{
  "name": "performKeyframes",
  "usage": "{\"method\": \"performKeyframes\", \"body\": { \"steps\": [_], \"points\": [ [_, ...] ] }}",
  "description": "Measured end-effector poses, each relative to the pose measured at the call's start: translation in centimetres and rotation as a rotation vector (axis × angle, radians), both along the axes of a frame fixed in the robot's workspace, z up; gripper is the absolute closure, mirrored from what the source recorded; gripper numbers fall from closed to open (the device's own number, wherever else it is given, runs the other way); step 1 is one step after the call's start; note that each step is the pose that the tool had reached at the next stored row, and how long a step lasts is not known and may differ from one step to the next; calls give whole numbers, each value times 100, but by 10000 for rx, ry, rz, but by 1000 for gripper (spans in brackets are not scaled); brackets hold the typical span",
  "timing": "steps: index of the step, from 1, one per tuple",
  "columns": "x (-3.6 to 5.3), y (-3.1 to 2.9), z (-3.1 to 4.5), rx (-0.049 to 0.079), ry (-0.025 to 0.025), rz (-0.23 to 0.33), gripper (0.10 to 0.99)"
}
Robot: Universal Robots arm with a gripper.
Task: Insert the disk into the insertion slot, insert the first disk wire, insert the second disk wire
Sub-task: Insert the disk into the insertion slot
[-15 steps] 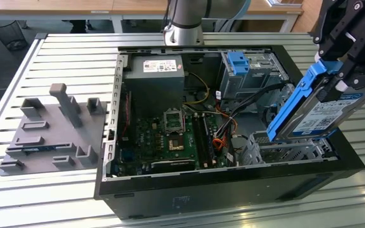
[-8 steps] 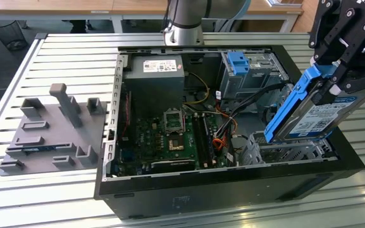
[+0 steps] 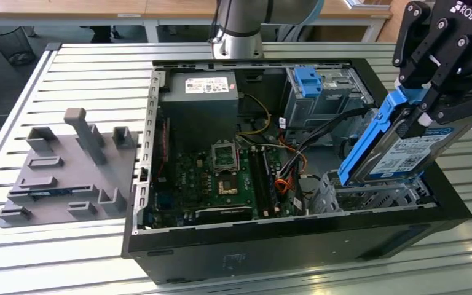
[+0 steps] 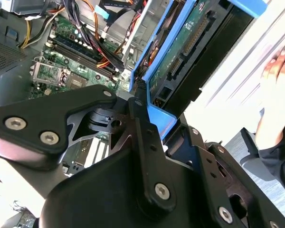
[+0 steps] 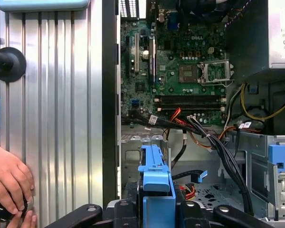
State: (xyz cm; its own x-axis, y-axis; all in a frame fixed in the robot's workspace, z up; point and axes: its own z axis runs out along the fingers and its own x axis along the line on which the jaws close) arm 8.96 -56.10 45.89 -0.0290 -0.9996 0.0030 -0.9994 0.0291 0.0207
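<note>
My gripper (image 3: 414,120) is shut on the upper end of the disk (image 3: 412,153), a silver drive with a white label in a bright blue carrier. The disk hangs tilted, its lower end just above the insertion slot (image 3: 375,196), the low perforated silver cage at the case's near corner on the exterior view's right. In the second wrist view the disk (image 4: 185,47) shows its green circuit side between my black fingers (image 4: 142,123). In the first wrist view the blue carrier (image 5: 156,183) rises from my gripper (image 5: 156,209) in front of the cage (image 5: 133,161). Black and orange cables (image 5: 199,133) lie loose nearby.
The open case (image 3: 302,233) lies on a slatted metal table (image 3: 96,67). A taller cage with a blue tab (image 3: 307,81) stands behind the slot. A grey fixture plate (image 3: 64,172) sits at the exterior view's left. A person's hand (image 5: 9,183) rests beside the case.
</note>
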Motion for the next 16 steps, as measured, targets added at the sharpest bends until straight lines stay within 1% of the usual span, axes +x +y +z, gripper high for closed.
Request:
{"method": "performKeyframes", "body": {
  "steps": [3, 16],
  "points": [
    [0, 26, -26, 0, 0, -1, 722],
    [-4, 97, -143, -1, 0, -1, 722]
  ]
}}
